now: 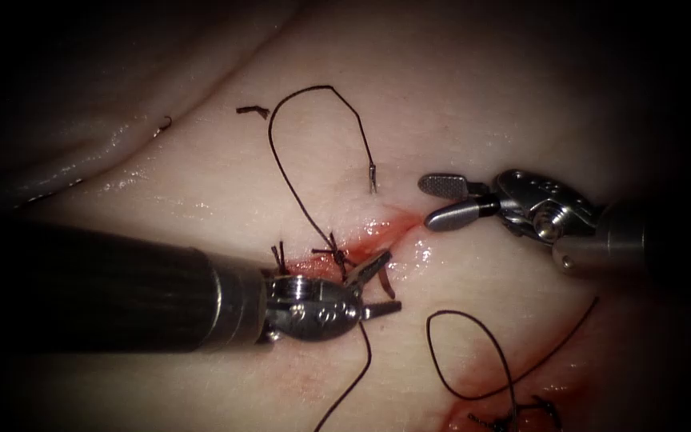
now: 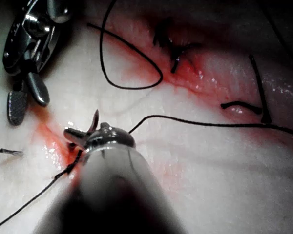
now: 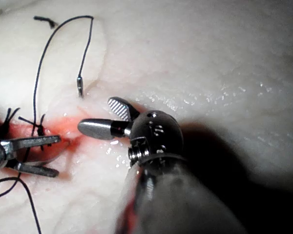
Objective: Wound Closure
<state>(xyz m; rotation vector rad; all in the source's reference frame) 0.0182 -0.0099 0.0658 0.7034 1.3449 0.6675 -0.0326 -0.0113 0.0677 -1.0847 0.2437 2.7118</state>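
Left claw lies low on the tissue at the left end of the cut, jaws parted and gripping nothing; thread passes close by its tips, but whether it touches them cannot be told; the same claw appears in the left wrist view with jaws spread over the red fluid. Right claw sits at the right end of the cut, jaws apart and empty; it shows likewise in the right wrist view. Needle is buried in the tissue just above the cut, between the two claws; its pointed tip comes out below the cut, by the left claw's jaws, and a short metallic end stands out above, with the thread fixed to it; neither claw holds it; the same end shows in the right wrist view. From there the thread arches upward, then runs down to a knot on the cut. Cut thread ends lie on the tissue at upper left; a further thread loop lies lower right, near a second red patch.
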